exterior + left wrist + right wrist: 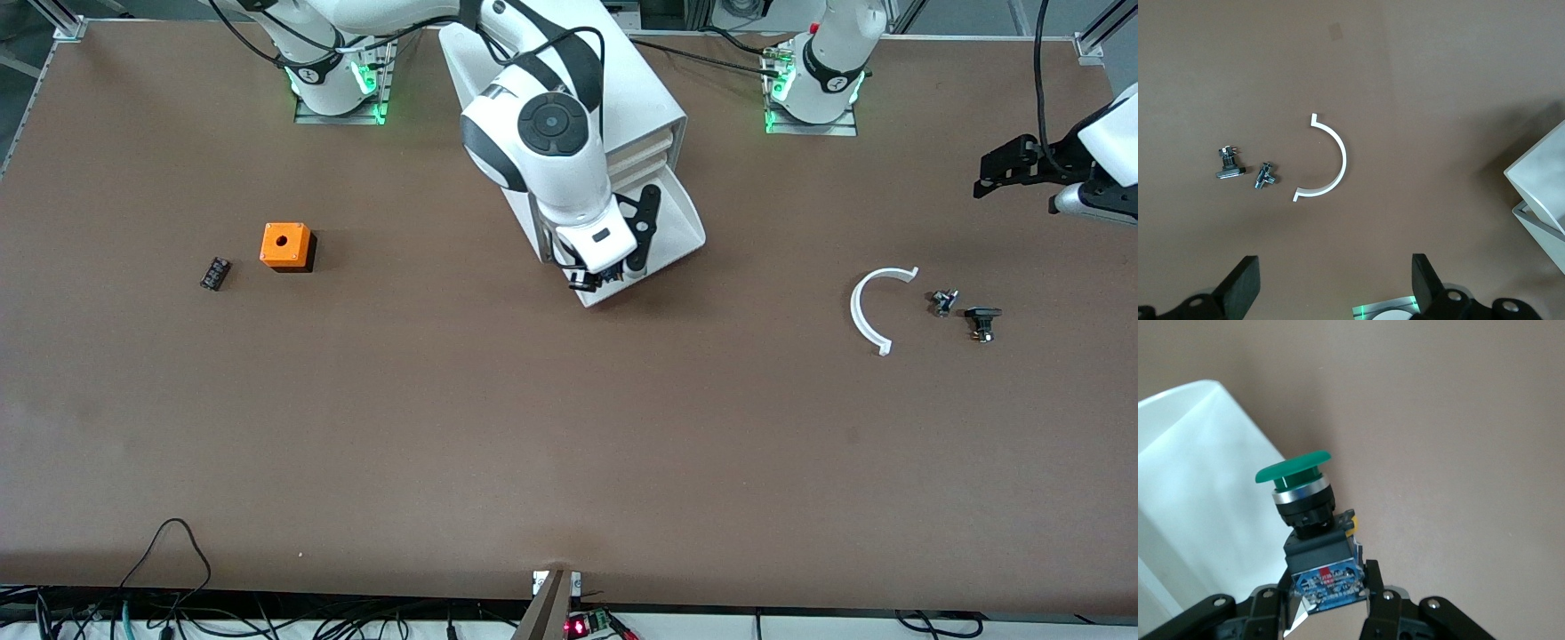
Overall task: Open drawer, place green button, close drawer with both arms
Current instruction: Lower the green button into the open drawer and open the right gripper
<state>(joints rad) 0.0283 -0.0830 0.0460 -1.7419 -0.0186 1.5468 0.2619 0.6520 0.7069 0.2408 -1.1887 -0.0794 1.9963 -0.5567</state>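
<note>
The white cabinet [640,98] stands at the middle of the table between the arms' bases. Its lowest drawer [683,220] is pulled out, and shows as a white tray in the right wrist view [1191,487]. My right gripper [594,277] hangs over the drawer's front corner. It is shut [1328,587] on the black body of the button [1305,513], whose green cap [1295,468] points away from the wrist. My left gripper [985,176] is up in the air over the left arm's end of the table, open and empty [1335,287].
An orange cube with a hole [286,245] and a small black block [214,273] lie toward the right arm's end. A white arc piece [876,307] and two small metal parts [943,302] [982,320] lie toward the left arm's end, also in the left wrist view [1331,157].
</note>
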